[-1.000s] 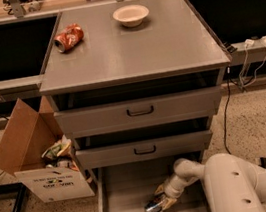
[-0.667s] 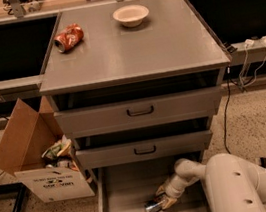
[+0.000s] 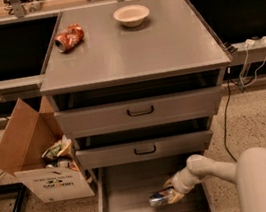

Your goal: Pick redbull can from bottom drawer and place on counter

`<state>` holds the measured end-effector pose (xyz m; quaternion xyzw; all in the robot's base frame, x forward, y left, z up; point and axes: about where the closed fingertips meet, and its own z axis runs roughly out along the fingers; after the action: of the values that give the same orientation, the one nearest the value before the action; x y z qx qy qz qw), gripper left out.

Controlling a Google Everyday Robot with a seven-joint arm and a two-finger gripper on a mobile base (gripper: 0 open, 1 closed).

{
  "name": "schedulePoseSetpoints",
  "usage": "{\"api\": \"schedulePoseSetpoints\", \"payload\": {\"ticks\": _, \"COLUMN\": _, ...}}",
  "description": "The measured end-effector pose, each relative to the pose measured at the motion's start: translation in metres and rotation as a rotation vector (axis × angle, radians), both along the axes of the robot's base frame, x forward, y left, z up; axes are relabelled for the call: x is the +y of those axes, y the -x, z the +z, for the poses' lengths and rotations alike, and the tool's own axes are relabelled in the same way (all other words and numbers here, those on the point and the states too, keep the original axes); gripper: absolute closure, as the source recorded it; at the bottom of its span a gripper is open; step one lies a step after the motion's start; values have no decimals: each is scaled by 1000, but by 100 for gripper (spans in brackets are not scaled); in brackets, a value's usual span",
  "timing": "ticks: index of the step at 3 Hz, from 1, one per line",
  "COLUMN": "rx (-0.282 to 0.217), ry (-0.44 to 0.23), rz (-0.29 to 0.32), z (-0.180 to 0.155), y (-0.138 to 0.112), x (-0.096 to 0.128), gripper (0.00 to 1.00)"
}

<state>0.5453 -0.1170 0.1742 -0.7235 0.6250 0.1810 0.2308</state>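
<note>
Gripper (image 3: 169,192) low in the frame, right of centre, reaching down into the bottom drawer (image 3: 131,199). Its pale fingers (image 3: 177,198) are clasped on the right end of the redbull can (image 3: 159,198), which is held on its side just above the drawer floor. The can's silver side shines, but I can't read any lettering on it.

The cream arm (image 3: 216,166) runs off toward the lower right corner.

Above, two shallower grey drawers (image 3: 141,127) with black handles stand slightly pulled out. The counter (image 3: 158,43) fills the upper middle of the frame. On it, a dented orange-red can (image 3: 69,37) lies on its side at the upper left, and a cream bowl (image 3: 131,15) sits upright near the back edge, well apart from it.

At the left, an open cardboard box (image 3: 54,182) stuffed with wrappers stands on the speckled floor; the dark print on its front is too small to read.
</note>
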Motion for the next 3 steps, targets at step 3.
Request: {"api": "schedulePoseSetpoints", "payload": {"ticks": 3, "rx": -84, "ry": -68, "rz": -158, "z": 127, "y": 10, "x": -61, "gripper": 100}}
